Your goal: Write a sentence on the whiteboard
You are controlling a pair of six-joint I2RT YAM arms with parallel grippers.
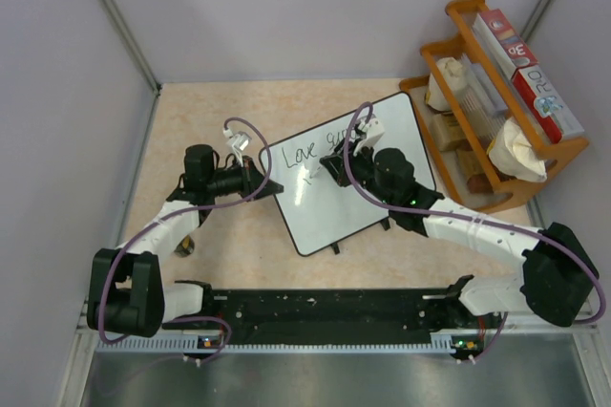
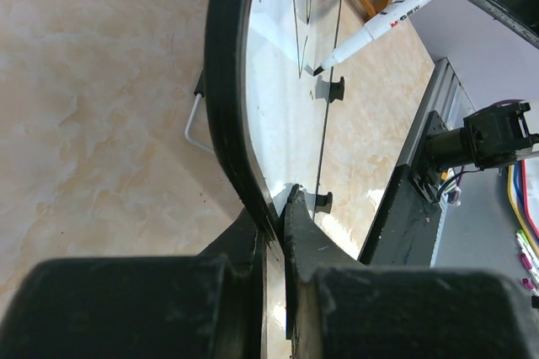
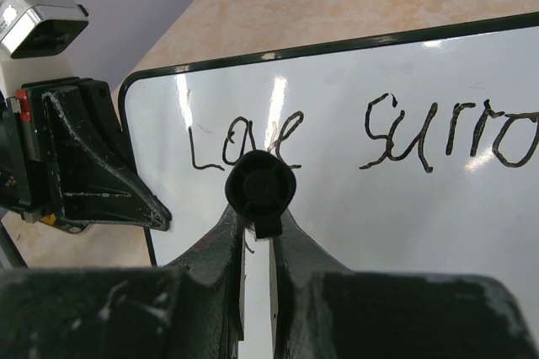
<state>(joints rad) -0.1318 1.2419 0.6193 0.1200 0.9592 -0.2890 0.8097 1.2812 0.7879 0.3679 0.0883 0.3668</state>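
Note:
The whiteboard (image 1: pixel 325 221) lies tilted on the table, with "Love" and a second word starting "surro" written in black along its top. My left gripper (image 1: pixel 267 181) is shut on the board's left edge; in the left wrist view the fingers (image 2: pixel 278 216) pinch the black frame (image 2: pixel 221 98). My right gripper (image 1: pixel 334 166) is over the board's upper middle, shut on a marker. The marker's black end cap (image 3: pixel 261 186) faces the right wrist camera, just below "Love". In the left wrist view the white marker (image 2: pixel 383 22) has its tip against the board surface (image 2: pixel 278 106).
A wooden rack (image 1: pixel 549 154) with boxes and bagged items stands at the back right, close to the board's right corner. Grey walls close in the table on the left, back and right. A black rail (image 1: pixel 325 316) runs along the near edge.

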